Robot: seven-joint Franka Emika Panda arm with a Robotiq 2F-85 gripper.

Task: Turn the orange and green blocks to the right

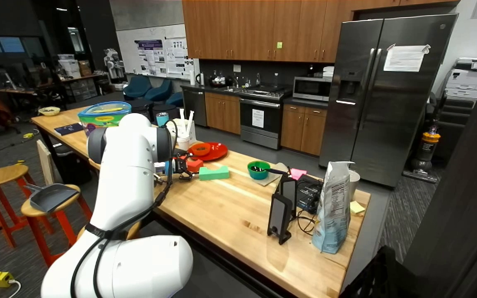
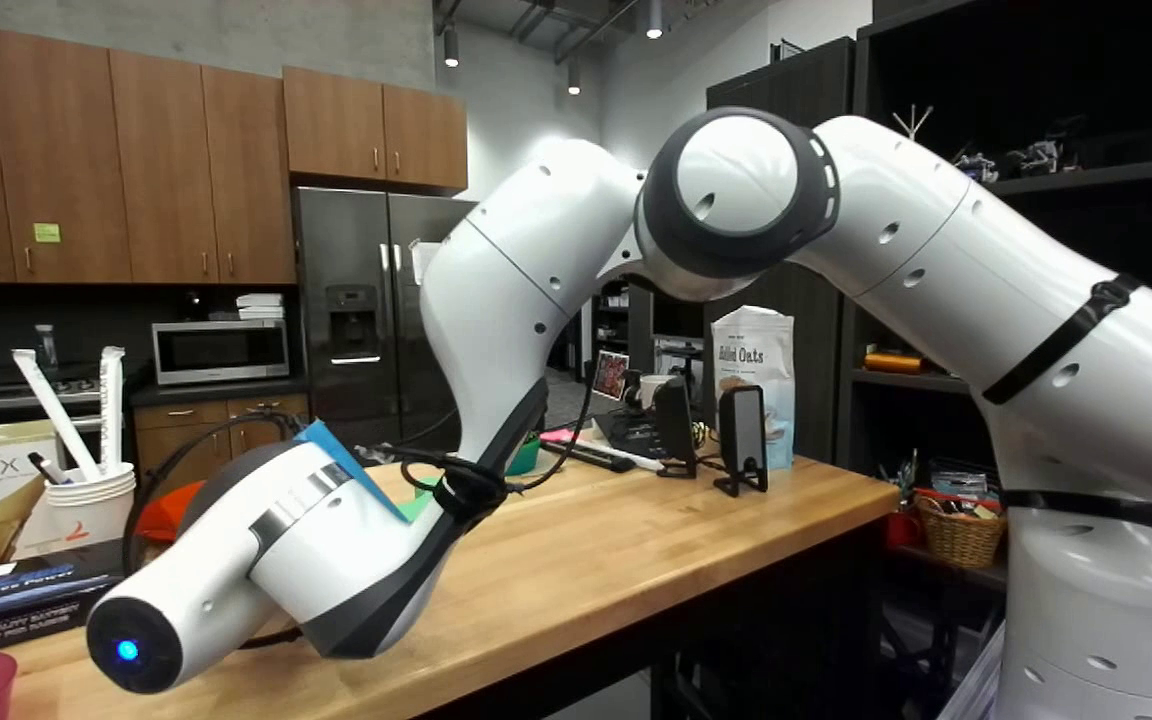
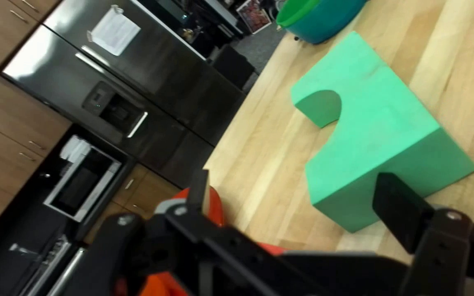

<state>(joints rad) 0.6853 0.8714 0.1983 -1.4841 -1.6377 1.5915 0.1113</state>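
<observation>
The green block, with an arch-shaped notch, lies on the wooden table in the wrist view and in both exterior views. The orange-red block lies behind and left of it in an exterior view, partly hidden by my gripper. A red sliver behind the gripper body in the wrist view may be this block. My gripper is open with its fingers wide apart and nothing between them. One fingertip is in front of the green block's near end face; whether it touches is unclear. The arm hides the gripper in an exterior view.
A red plate with an orange bowl stands behind the blocks. White cups are beside it. A green-teal bowl stands farther along the table. Black speakers and an oats bag stand at the far end.
</observation>
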